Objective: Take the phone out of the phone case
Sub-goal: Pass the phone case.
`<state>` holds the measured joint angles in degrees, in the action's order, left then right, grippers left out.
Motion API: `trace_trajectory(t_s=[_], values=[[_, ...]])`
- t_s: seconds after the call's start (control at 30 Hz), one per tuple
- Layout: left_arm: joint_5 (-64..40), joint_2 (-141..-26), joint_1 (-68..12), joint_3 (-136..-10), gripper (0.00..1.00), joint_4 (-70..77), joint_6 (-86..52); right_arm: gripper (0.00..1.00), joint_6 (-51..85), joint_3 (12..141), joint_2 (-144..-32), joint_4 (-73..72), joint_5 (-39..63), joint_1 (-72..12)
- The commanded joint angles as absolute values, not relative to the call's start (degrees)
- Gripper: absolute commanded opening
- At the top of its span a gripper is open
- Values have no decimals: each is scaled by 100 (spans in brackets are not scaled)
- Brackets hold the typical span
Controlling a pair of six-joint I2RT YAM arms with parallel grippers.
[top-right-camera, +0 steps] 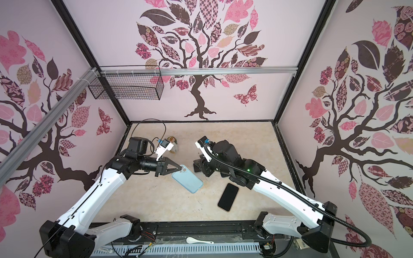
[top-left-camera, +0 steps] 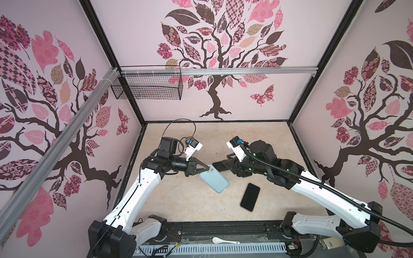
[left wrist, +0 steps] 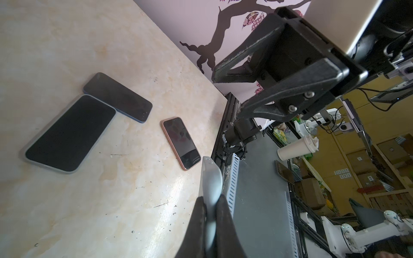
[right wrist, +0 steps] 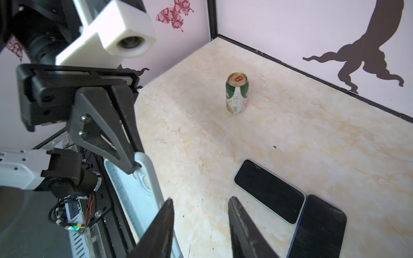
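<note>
My left gripper [top-left-camera: 209, 168] [left wrist: 211, 196] is shut on the edge of a light blue phone case [top-left-camera: 214, 178] [top-right-camera: 187, 179] [left wrist: 211, 178], near its camera cutout, and holds it tilted off the table. Seen in the right wrist view, the case [right wrist: 129, 189] has nothing inside. A black phone with a pink rim [top-left-camera: 250, 197] [top-right-camera: 228, 197] [left wrist: 181, 143] lies screen up on the table, apart from the case. My right gripper [right wrist: 200, 198] [top-right-camera: 196, 166] hangs open above the table with nothing between its fingers.
Two more phones lie side by side beneath the right gripper: one in a pale case [left wrist: 69, 134] [right wrist: 269, 191], one dark blue [left wrist: 118, 97] [right wrist: 317, 227]. A drink can [right wrist: 237, 92] stands toward the back. A white spoon [top-left-camera: 223, 240] lies on the front rail.
</note>
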<state>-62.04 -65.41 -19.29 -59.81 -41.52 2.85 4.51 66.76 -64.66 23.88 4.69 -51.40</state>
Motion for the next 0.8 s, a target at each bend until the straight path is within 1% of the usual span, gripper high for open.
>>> trace_trajectory(t_s=[0.0,0.17,0.3,0.5,0.67,0.77], values=[[-6148,-6484,-2055,-5776,0,-3651,-43,43,276,6564,-6246,2667,657,-5324],[-6156,-6563,-2092,-5869,0,-3639,-42,41,220,6361,-6186,2895,572,-5573],[-6202,-6696,-2118,-5994,0,-3727,4,38,192,6350,-6341,2886,107,-5879],[-6225,-6805,-2153,-6101,0,-3899,140,35,238,6294,-6469,2602,-480,-5985],[-6214,-6810,-2162,-6113,0,-3922,158,35,97,6329,-6643,2720,-576,-5994],[-6196,-6812,-2162,-6133,0,-3942,186,35,88,6309,-6682,2717,-384,-5994]])
